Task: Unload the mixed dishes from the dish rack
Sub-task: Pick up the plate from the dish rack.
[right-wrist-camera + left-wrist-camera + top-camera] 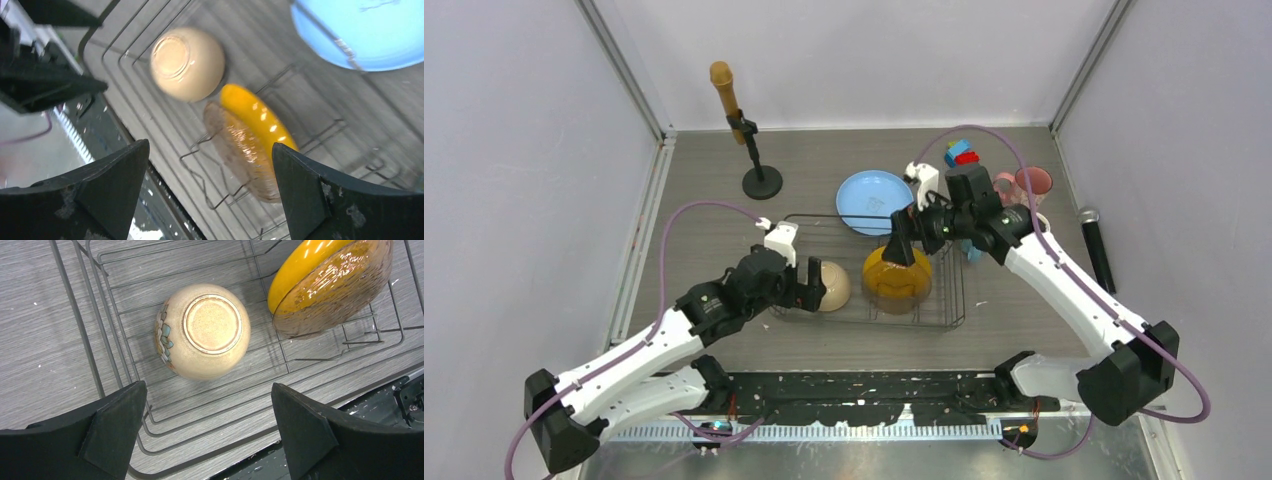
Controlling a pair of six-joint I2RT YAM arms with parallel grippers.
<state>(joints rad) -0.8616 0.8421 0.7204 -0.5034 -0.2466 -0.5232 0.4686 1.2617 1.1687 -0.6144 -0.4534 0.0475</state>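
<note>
The dark wire dish rack (951,290) sits mid-table. In it a beige bowl (832,285) lies upside down at the left, and a yellow patterned plate (896,275) stands on edge in the dividers. My left gripper (809,288) is open and empty, just left of and above the bowl (207,330). My right gripper (902,245) is open and empty above the yellow plate (250,140). The light-blue plate (874,200) lies on the table behind the rack. A pink mug and a cream-white mug stand at the back right. A bit of blue (973,252) shows under the right arm.
A black stand with a brown microphone (744,130) stands at the back left. A red-blue toy block (960,152) is behind the right arm. A black microphone (1096,245) lies along the right wall. Walls close in both sides.
</note>
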